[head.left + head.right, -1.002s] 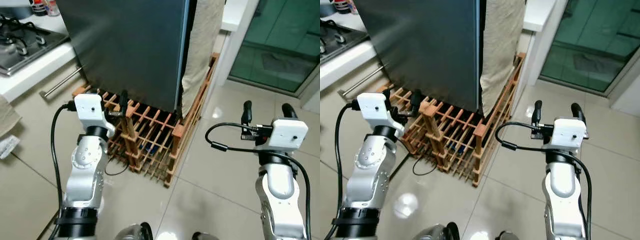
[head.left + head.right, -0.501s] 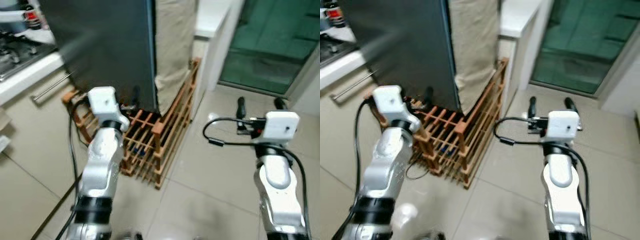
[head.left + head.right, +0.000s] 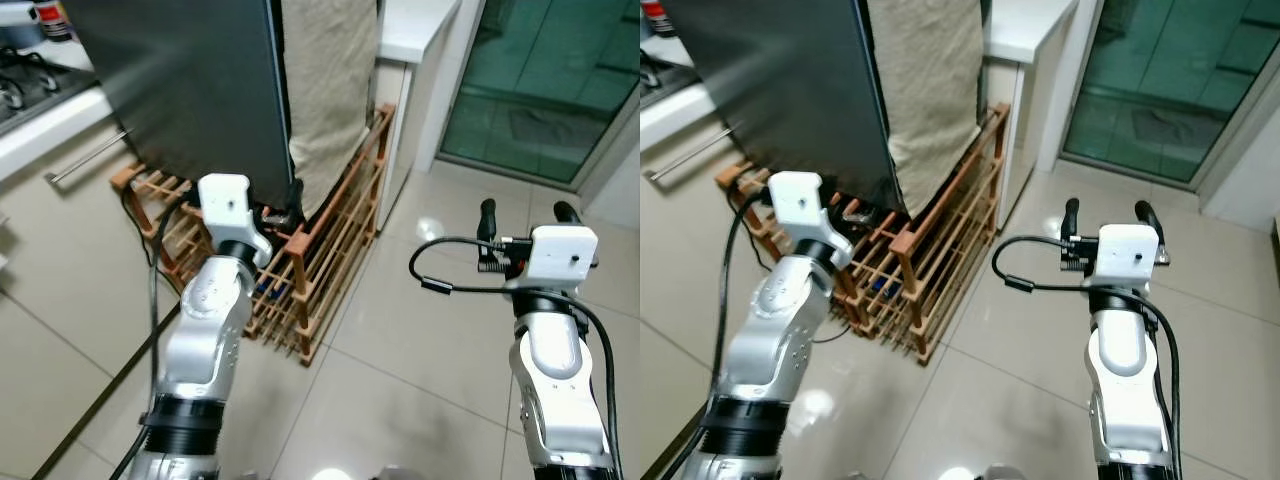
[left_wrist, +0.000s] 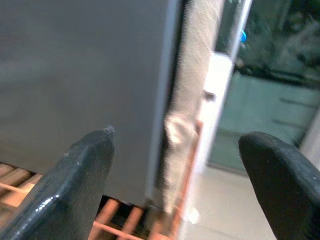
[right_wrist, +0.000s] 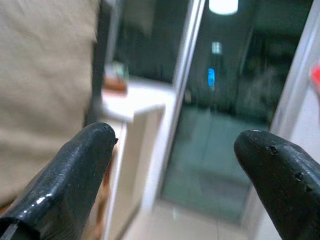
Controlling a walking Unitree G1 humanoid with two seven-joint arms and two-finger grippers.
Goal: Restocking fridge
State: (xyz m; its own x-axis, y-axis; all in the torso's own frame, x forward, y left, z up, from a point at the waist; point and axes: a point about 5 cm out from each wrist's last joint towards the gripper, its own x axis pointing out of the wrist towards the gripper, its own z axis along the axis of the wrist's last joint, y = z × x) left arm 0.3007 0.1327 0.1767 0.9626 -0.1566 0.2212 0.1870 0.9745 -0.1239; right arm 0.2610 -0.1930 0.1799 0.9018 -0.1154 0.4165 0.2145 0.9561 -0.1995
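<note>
The fridge [image 3: 180,90] is a tall dark grey box with its door shut, standing on a wooden slatted rack [image 3: 330,240]. A beige cloth [image 3: 330,80] hangs down its right side. My left gripper [image 3: 280,205] is held up at the fridge's lower right corner, just above the rack. In the left wrist view it [image 4: 175,145] is open and empty, facing the fridge's edge and the cloth. My right gripper [image 3: 525,212] is raised over the tiled floor to the right of the rack. It [image 5: 175,142] is open with nothing between its fingers.
A white counter with a gas hob [image 3: 20,80] and a drawer handle [image 3: 85,160] lies at the left. A white cabinet [image 3: 420,40] stands right of the fridge, beside a green glass door [image 3: 560,80]. Glossy tiled floor [image 3: 400,380] spreads ahead.
The whole view has swung, so the fridge sits further left in the picture. My left gripper has gone from over the rack's left part to the fridge's lower right corner.
</note>
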